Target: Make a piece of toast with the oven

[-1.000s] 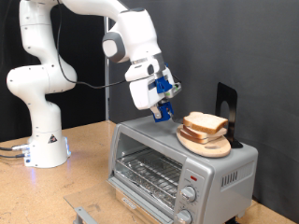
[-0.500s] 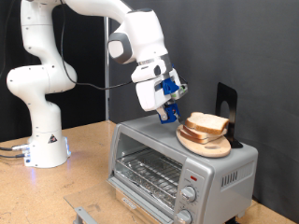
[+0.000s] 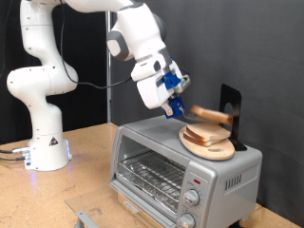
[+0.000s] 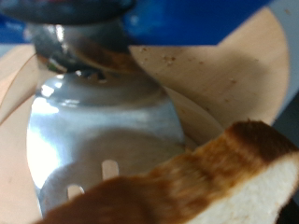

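Since the earlier frames the gripper (image 3: 172, 95) has risen a little, and the piece of toast (image 3: 210, 114) has come up off the round wooden board (image 3: 208, 143); before, it lay flat on the board, now it hangs above it, slightly tilted. Near the wrist camera, the toast (image 4: 210, 182) fills the foreground, with pale crumb and brown crust, and it rests on the slotted metal blade of a spatula (image 4: 98, 121); behind the blade the wooden board (image 4: 229, 70) is seen. In the exterior view the blue fingers of the gripper hold the tool. Lower, the board with some bread still on it lies on top of the oven (image 3: 180, 171), toward the exterior view's right; the oven door is open, folded down. A dark stand (image 3: 231, 109) is upright just behind the board.
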You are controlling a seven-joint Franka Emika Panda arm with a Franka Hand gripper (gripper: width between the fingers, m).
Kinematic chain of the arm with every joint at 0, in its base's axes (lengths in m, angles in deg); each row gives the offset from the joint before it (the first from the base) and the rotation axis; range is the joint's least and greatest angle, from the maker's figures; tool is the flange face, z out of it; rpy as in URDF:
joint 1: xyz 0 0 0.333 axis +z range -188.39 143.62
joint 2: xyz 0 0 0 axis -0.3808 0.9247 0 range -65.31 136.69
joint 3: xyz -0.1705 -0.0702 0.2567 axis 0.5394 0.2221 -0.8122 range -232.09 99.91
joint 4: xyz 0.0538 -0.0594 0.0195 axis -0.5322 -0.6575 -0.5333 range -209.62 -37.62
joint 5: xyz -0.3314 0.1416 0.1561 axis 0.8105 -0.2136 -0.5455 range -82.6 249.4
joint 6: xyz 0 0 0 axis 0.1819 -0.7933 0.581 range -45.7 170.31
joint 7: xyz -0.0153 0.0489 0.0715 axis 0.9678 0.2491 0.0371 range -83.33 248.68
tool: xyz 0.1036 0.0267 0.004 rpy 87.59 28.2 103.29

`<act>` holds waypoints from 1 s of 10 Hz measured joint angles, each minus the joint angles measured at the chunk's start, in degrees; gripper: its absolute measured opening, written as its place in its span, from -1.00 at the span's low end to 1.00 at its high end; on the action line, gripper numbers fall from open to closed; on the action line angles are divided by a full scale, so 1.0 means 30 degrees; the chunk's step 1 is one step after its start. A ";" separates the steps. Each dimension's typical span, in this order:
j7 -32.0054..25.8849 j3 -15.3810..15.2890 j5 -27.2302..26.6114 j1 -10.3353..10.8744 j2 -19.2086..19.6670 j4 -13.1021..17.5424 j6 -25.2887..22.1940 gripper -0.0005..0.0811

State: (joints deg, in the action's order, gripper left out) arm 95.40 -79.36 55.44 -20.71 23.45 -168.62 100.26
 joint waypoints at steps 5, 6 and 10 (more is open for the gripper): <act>-0.0502 0.0545 -0.0607 -0.0231 -0.2083 -0.0701 -0.1707 -0.04; -0.0470 0.0619 -0.0607 -0.0293 -0.2223 -0.0793 -0.1863 -0.04; -0.0415 0.0995 -0.0657 -0.0392 -0.2689 -0.1157 -0.2562 -0.04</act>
State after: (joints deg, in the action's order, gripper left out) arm 94.15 -76.37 53.46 -21.89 15.38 -172.09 92.57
